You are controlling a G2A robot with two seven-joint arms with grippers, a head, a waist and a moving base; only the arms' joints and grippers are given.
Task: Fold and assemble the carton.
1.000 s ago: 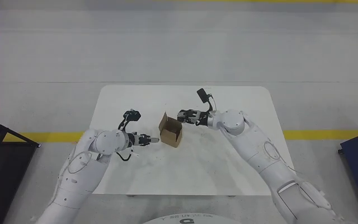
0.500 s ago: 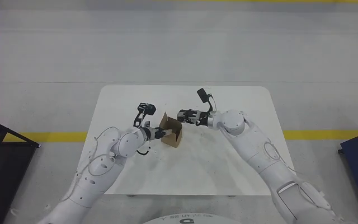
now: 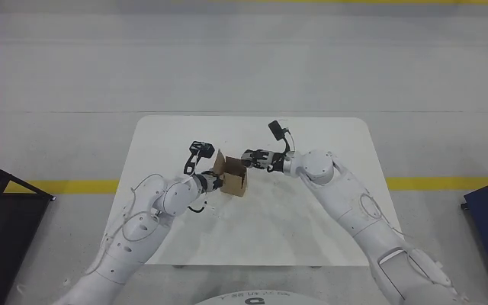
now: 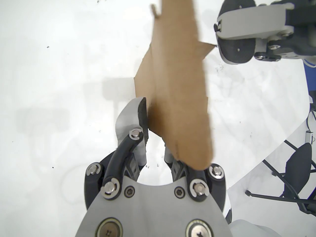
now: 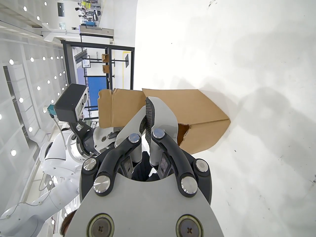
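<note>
- My left end effector (image 3: 211,181) is at the flap of the brown cardboard carton (image 3: 233,179) that faces the bench's left edge. Cardboard covers it, so I cannot tell whether it grips.
- The carton stands opened into a box near the middle of the white bench (image 3: 305,229). Its flaps are loose, and I judge that closing them is left.
- My right end effector (image 5: 148,107) is clenched on nothing, beside the carton.
- The carton's underside is hidden.

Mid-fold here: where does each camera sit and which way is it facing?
Top view: overhead, facing down at table, carton, left arm, right arm, left gripper, right gripper.
Left wrist view: on the left wrist, facing along its gripper to the carton, right gripper beyond.
Right wrist view: on the right wrist, facing past its gripper to the carton, left arm beyond.
Both wrist views share the carton.
</note>
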